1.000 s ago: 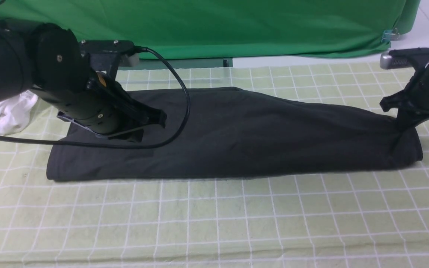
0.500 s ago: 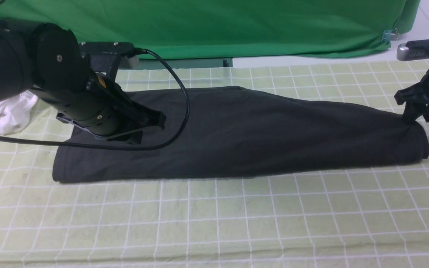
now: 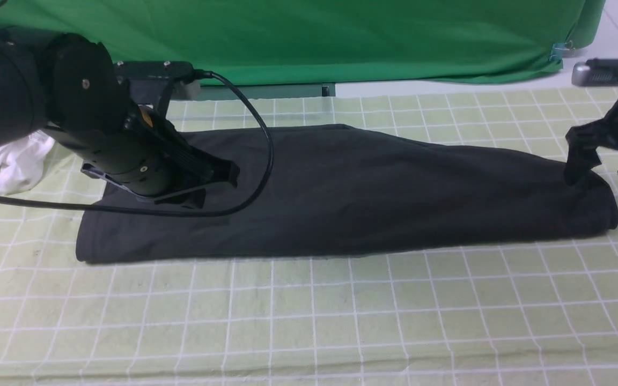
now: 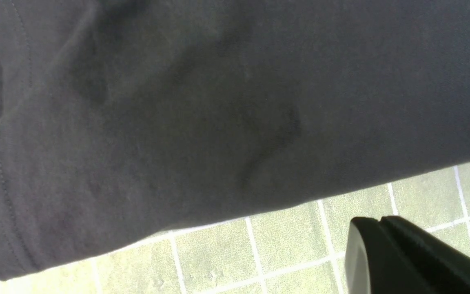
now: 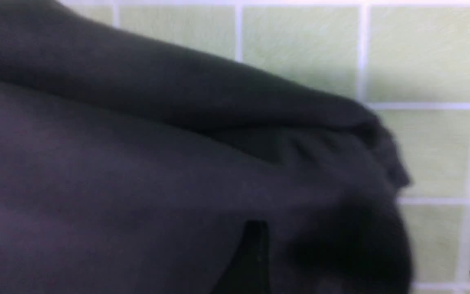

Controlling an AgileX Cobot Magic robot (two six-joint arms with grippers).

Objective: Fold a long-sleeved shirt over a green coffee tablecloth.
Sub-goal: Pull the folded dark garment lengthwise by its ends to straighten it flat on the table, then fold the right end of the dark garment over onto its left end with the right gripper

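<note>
While the long-sleeved shirt [image 3: 352,193] lies folded into a long black band running from left to right across the far half of the green coffee tablecloth [image 3: 309,321], neither arm has hold of it. The band is broad and flat at its left end, where the left wrist view shows a stitched hem, and it narrows toward a rounded, slightly bunched right end. The left gripper [image 3: 227,174] hangs low over the left part of the band, jaws pressed together with nothing between them. In the left wrist view those closed jaws show against the checked cloth, just beside the shirt's long edge. The right gripper [image 3: 600,176] stands at the band's right end with its jaws wide apart. One finger is over the bunched end of the shirt and the other is over the bare tablecloth beyond it. Whether the inner finger touches the fabric cannot be told, since the right wrist view is blurred. A black cable [image 3: 266,155] loops from the left arm down across the shirt. A crumpled white garment [image 3: 16,161] lies at the far left of the tablecloth, behind the left arm and apart from the shirt. A plain green fabric sheet [image 3: 309,37] hangs along the back.
</note>
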